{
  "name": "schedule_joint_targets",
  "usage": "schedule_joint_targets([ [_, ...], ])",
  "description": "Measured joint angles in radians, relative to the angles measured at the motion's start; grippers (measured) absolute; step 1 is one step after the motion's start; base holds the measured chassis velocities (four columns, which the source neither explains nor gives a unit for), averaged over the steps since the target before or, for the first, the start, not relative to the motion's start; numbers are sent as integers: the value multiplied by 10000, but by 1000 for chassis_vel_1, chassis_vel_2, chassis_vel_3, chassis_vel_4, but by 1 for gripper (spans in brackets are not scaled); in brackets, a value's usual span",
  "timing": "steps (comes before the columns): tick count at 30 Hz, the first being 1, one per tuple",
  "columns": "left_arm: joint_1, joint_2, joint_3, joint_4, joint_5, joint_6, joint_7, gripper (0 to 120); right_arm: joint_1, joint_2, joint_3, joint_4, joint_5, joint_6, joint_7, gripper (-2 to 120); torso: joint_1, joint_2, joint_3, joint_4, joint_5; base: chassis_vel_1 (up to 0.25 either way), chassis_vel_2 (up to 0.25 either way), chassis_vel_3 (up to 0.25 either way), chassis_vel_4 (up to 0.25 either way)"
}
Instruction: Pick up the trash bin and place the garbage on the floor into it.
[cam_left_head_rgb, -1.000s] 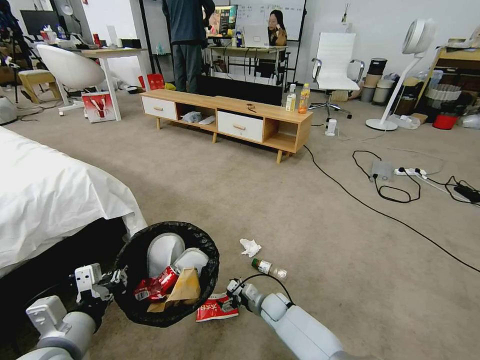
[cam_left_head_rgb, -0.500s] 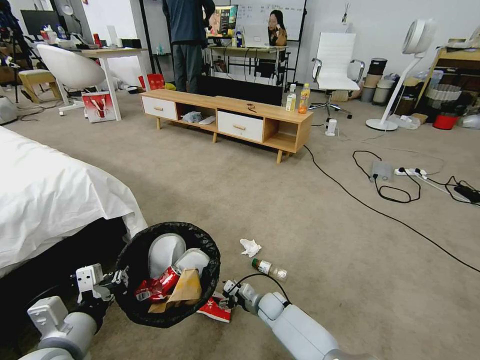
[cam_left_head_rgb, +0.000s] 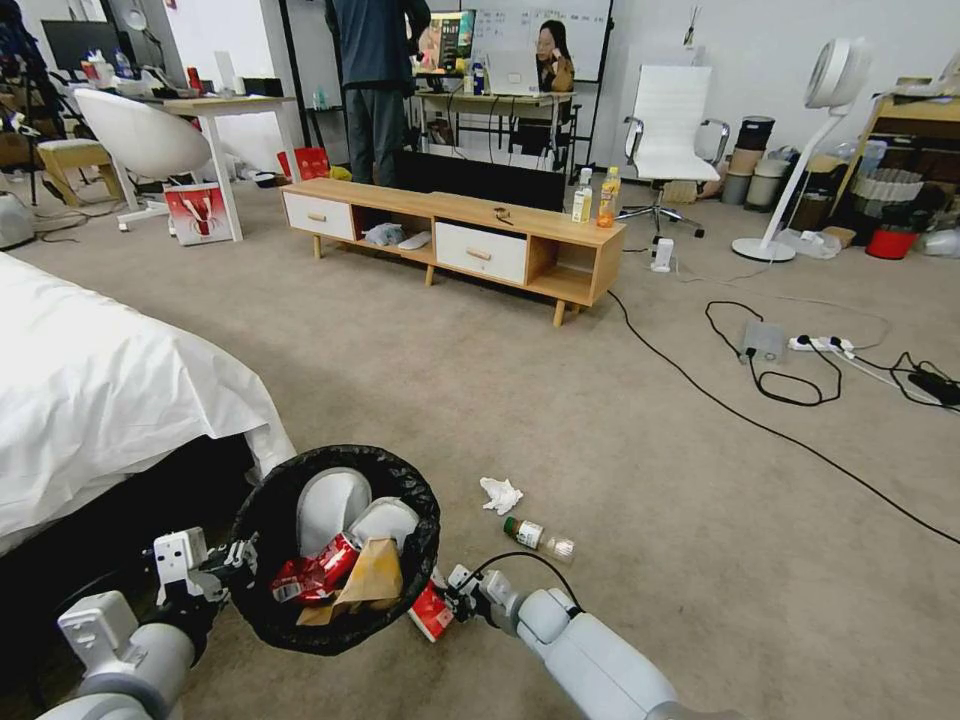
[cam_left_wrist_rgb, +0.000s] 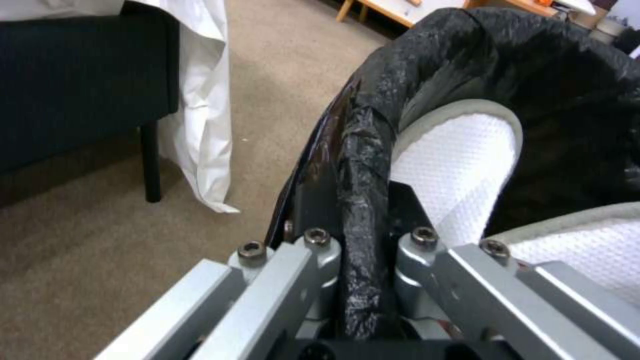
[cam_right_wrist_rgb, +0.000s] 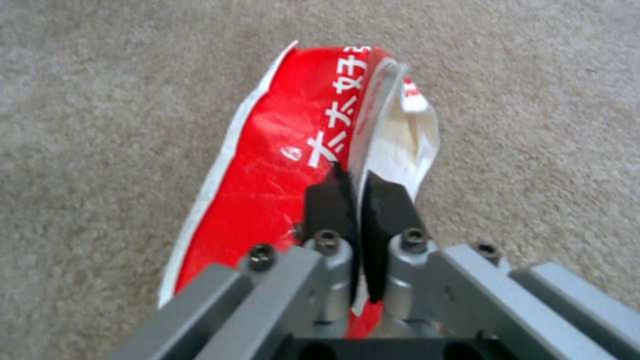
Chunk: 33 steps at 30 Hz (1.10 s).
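Holding the trash bin (cam_left_head_rgb: 335, 550) off the floor (cam_left_head_rgb: 620, 440), the left tool (cam_left_wrist_rgb: 363, 260) is pinching the bin's rim, its jaws pressed onto the crinkled black bag (cam_left_wrist_rgb: 533, 65) that is lining it. Just beside the bin, the right tool (cam_left_head_rgb: 452, 598) is gripping the red-white wrapper (cam_left_head_rgb: 430, 610); the right wrist view is showing its black pads (cam_right_wrist_rgb: 327, 200) closed on the wrapper's folded edge, with the rest of the wrapper resting on the carpet.

Step in hand, as I judge it: picking the wrapper up off the floor. The wrapper is sitting level with the bin's outer wall, below the rim, so the next move is calling for a lift above the rim and a shift over the opening before letting go; released now, it is likely falling outside.

Contents of the bin: a crushed red can (cam_left_head_rgb: 310, 575) and a brown paper bag (cam_left_head_rgb: 365, 575) are lying toward the near side, with two pale, white-lined curved pieces (cam_left_head_rgb: 330, 505) behind them, which I cannot identify.

Farther out on the floor, a crumpled tissue (cam_left_head_rgb: 500, 493) and a small clear bottle (cam_left_head_rgb: 535, 537) are lying close together, apart from both tools and not yet collected. To the left, a bed (cam_left_head_rgb: 100, 390) with a white sheet is standing near the bin. Farther back, black cables (cam_left_head_rgb: 720, 400) are crossing the carpet, and a low wooden cabinet (cam_left_head_rgb: 450, 235) is carrying two upright drink bottles (cam_left_head_rgb: 595, 197).
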Motion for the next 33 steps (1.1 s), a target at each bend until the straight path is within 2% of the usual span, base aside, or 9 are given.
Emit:
schedule_joint_targets([
  [14, -10, -1, 7, 6, 27, -7, 9, 4, -19, -36, 143, 304, 95, 36, -64, 0, 0, 0, 0, 1, 1, 0, 0, 0, 0],
  [17, -8, 2, 2, 41, 23, -11, 10, 4, -49, -324, 273, 924, 152, 19, 43, 0, 0, 0, 0, 0, 1, 0, 0, 0, 0],
  [22, 1, 31, -22, 63, -32, -15, 6, 4, -202, -937, 405, 2225, 446, -217, 313, 0, 0, 0, 0, -2, 0, 0, 0, 0, 0],
  [25, -3, 118, -29, 93, -122, -8, -38, 4, -584, -1760, 767, 4280, 886, -548, 623, 0, 0, 0, 1, -1, 0, 0, 0, 0, 0],
  [26, -3, 118, -29, 93, -122, -8, -38, 4, -584, -1760, 767, 4280, 886, -548, 623, 0, 0, 0, 1, -1, 0, 0, 0, 0, 0],
  [28, -17, 219, -43, 122, -177, 34, -82, 4, -882, -2316, 1121, 5980, 1335, -810, 855, 0, 0, 0, 0, -1, 1, 0, 0, 0, 0],
  [29, -17, 219, -43, 122, -177, 34, -82, 4, -882, -2316, 1121, 5980, 1335, -810, 855, 0, 0, 0, 0, -1, 1, 0, 0, 0, 0],
  [31, -16, 300, -87, 126, -252, 62, -108, 4, -1073, -2672, 1477, 7212, 1606, -867, 986, 0, 0, 1, 0, 3, 2, 0, 0, 0, 0],
  [33, -9, 347, -125, 126, -287, 76, -120, 4, -1150, -2854, 1697, 7835, 1775, -889, 1067, 0, 0, 2, 0, 0, 2, 0, 0, 0, 0],
])
